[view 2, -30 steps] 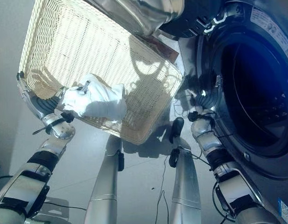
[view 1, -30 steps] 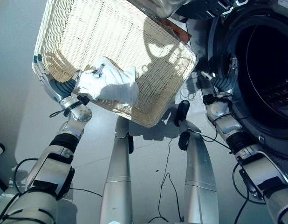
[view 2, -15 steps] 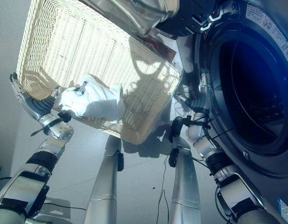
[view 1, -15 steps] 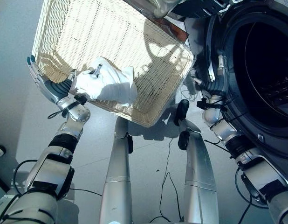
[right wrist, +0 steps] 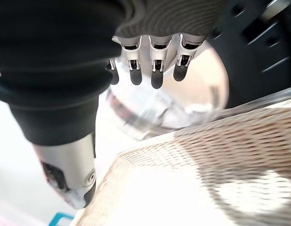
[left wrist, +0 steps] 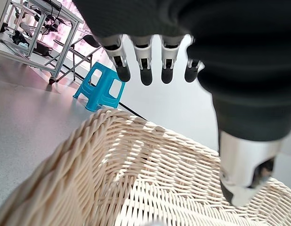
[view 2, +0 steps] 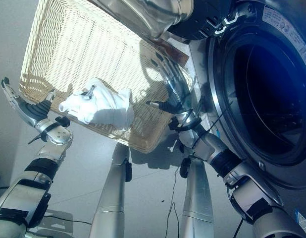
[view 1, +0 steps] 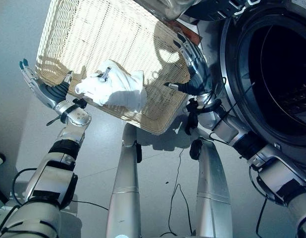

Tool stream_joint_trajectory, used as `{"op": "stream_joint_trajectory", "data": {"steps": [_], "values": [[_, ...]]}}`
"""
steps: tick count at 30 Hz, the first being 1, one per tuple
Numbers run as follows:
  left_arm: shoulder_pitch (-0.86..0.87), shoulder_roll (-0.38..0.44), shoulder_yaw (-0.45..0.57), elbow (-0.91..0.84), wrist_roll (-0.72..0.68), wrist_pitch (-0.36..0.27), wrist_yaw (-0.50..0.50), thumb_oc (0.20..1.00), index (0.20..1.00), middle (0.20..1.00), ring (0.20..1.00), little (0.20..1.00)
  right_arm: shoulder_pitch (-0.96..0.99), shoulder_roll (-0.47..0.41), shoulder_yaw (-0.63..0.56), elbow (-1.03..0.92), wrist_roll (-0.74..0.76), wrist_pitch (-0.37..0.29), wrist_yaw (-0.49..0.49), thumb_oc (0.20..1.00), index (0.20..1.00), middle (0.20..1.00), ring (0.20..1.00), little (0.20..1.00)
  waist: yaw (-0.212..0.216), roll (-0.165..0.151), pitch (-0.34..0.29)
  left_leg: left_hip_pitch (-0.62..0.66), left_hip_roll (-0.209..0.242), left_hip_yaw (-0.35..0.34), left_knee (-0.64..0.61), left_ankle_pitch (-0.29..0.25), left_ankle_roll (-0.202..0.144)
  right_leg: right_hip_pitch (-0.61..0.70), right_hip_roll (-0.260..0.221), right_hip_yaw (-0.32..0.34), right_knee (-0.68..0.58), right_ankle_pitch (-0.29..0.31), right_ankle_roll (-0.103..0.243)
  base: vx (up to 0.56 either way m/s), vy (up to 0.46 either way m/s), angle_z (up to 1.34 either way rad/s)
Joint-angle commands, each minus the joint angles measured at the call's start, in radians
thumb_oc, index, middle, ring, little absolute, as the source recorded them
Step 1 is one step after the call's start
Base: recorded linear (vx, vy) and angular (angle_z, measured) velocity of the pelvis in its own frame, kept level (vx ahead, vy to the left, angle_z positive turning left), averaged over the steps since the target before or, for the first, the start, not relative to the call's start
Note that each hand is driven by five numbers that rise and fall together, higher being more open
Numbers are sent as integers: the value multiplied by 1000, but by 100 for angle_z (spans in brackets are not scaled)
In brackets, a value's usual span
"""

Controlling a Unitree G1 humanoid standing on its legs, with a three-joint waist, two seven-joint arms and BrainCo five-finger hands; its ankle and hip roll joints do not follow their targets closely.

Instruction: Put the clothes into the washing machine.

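A white garment [view 1: 116, 89] lies bunched against the near wall inside the wicker basket [view 1: 93, 29]. My left hand [view 1: 46, 91] is open with straight fingers just outside the basket's near left corner, a little apart from the cloth. In its wrist view the fingers [left wrist: 145, 66] hang over the basket rim [left wrist: 112, 155] and hold nothing. My right hand [view 1: 195, 69] is open above the basket's right corner, between the basket and the washing machine's dark round opening [view 1: 286, 69]. Its fingers [right wrist: 152, 61] are straight over the weave [right wrist: 206, 160].
The washer's shiny glass door [view 1: 168, 7] stands open past the basket's far edge. A blue stool [left wrist: 101, 87] and a metal rack [left wrist: 42, 28] stand farther off on the grey floor [view 1: 158, 163].
My left hand has drawn back leftward from the white garment, which stays in place. My right hand has swung from the washer's rim over to the basket's right corner.
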Motion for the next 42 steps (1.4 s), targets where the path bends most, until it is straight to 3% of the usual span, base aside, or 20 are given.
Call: {"op": "stream_joint_trajectory", "data": {"steps": [1, 11, 17, 28, 37, 42], "values": [[-51, 20, 33, 48, -29, -12, -2, 1000, 1000, 1000, 1000, 1000, -31, 23, 72, -66, -37, -33, 45, 1000, 1000, 1000, 1000, 1000, -7, 71, -8, -24, -67, 15, 139, -100, 60, 115, 65, -87, -253, 158, 35, 3, -11, 3], [-120, 10, -23, 11, -43, -66, -39, 1000, 1000, 1000, 1000, 1000, -196, 124, 189, 123, 43, 100, 172, 1000, 1000, 1000, 1000, 1000, 54, 88, -8, -34, -84, -17, 143, -89, 60, 117, 43, -116, -242, 159, 32, 9, -5, 6], [-177, -9, -64, -58, -23, -69, -29, 1000, 1000, 1000, 1000, 1000, -271, 196, 190, 293, 88, 156, 262, 1000, 1000, 1000, 1000, 1000, 95, 93, -8, -42, -99, -44, 135, -76, 67, 121, 30, -146, -243, 170, 37, 16, -38, 8], [-200, -80, -119, -245, 41, -169, -18, 1000, 1000, 1000, 1000, 1000, -364, 292, 147, 540, 103, 310, 312, 1000, 1000, 1000, 1000, 1000, 171, 130, -8, -92, -137, -100, 127, -56, 82, 83, 1, -185, -231, 191, 49, 32, -3, 13], [-137, -129, -126, -425, 172, -223, -11, 1000, 1000, 1000, 1000, 1000, -395, 335, 123, 621, 99, 372, 390, 1000, 1000, 1000, 1000, 1000, 232, 159, -8, -135, -165, -150, 127, -48, 87, 47, -25, -212, -211, 199, 63, 42, -21, 10], [-108, -128, -129, -473, 187, -246, -8, 1000, 1000, 1000, 1000, 1000, -383, 351, 131, 640, 73, 364, 452, 1000, 1000, 1000, 1000, 1000, 247, 172, -8, -137, -170, -161, 123, -46, 88, 42, -38, -217, -210, 203, 69, 19, -14, 3]]}}
